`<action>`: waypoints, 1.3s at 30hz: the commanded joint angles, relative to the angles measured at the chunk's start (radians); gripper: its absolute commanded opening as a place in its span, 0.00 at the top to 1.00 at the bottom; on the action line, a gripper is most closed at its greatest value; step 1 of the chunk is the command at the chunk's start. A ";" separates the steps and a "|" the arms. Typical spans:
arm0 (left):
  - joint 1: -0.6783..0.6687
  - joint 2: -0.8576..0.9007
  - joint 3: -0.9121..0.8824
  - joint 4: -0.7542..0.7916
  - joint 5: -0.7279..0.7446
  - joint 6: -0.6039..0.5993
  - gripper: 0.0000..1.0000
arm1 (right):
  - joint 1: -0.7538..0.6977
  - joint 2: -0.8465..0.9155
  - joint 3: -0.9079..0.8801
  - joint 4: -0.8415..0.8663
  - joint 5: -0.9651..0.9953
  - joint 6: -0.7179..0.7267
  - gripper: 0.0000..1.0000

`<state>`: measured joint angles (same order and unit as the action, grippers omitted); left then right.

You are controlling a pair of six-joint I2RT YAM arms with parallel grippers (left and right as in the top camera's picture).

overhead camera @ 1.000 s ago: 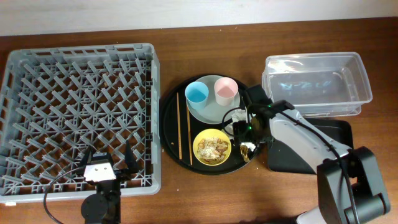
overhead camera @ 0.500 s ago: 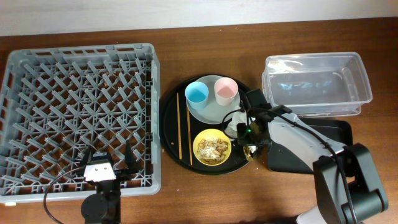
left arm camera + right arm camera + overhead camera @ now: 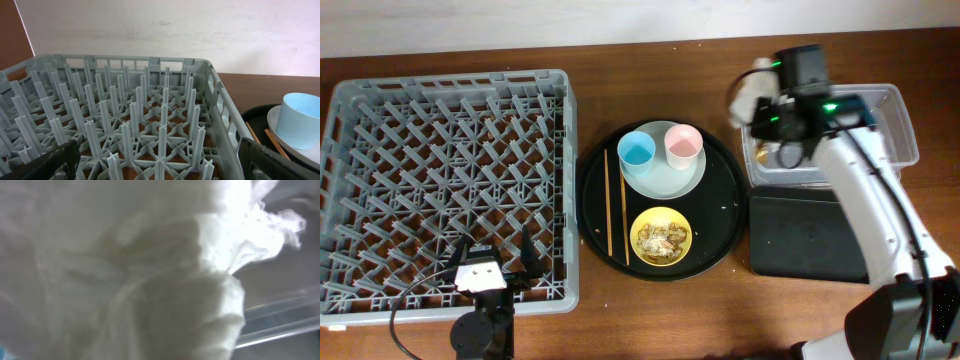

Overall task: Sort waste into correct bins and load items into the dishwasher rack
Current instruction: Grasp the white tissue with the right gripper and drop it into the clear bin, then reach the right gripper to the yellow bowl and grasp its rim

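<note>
The crumpled white napkin (image 3: 749,91) hangs bunched in the right gripper (image 3: 761,101), whose fingers are clamped on it; up close the napkin fills its camera. Just beneath and to the gripper's right sits the clear plastic tub (image 3: 855,130), with the shallow black tray (image 3: 810,240) nearer the arm's base. Off to its left is the round black tray (image 3: 720,215) of dishes. The left gripper (image 3: 498,262) hovers, fingers spread, over the grey dishwasher rack's (image 3: 440,150) near edge.
</note>
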<state>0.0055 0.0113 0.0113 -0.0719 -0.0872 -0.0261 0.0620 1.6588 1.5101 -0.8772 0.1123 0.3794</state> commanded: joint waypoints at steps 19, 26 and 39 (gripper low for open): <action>-0.005 -0.005 -0.002 -0.003 -0.014 0.012 0.01 | -0.195 -0.003 0.310 -0.343 -0.257 -0.175 0.41; -0.005 -0.005 -0.002 -0.003 -0.014 0.012 0.01 | 0.284 -0.031 0.244 -0.551 -0.364 -0.268 0.42; -0.005 -0.005 -0.002 -0.003 -0.014 0.012 0.01 | 0.849 -0.025 -0.361 0.134 0.014 -0.108 0.44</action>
<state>0.0055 0.0109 0.0113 -0.0715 -0.0875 -0.0261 0.9073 1.6386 1.1881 -0.7715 -0.0204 0.2436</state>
